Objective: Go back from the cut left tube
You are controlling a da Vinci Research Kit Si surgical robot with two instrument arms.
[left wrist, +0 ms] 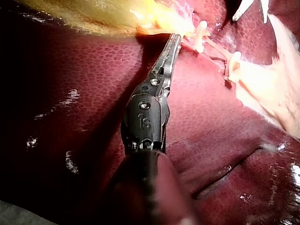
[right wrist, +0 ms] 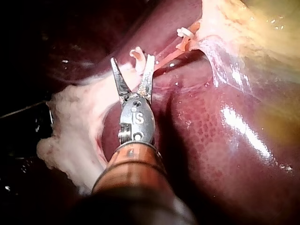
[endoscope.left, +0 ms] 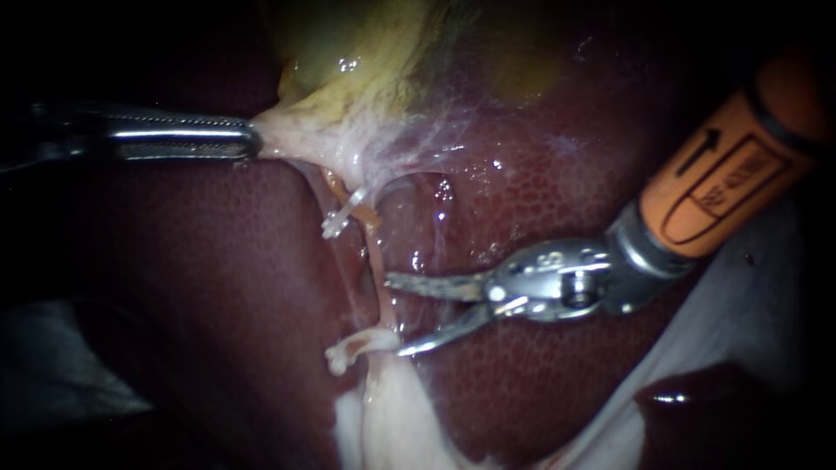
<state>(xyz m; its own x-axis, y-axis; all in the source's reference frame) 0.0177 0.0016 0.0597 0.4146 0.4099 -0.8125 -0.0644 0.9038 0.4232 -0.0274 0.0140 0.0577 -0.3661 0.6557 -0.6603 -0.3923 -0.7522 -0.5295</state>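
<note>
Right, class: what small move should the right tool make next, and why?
Probably ease the right tool straight back along its shaft. Its jaws stand open beside the tube, close to the lower clip, gripping nothing, while the left tool holds the gallbladder taut.

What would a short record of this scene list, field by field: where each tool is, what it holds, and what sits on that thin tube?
Left instrument: slim steel jaws shut on the pale stretched tissue at the edge of the yellow-green gallbladder
Right instrument: orange-collared shaft, two blade-like jaws open, tips beside the thin pale tube
Clips: small white plastic upper clip and lower clip, both on the tube
Liver: dark red, glossy, beneath everything
Tube cut through: cannot tell
</note>
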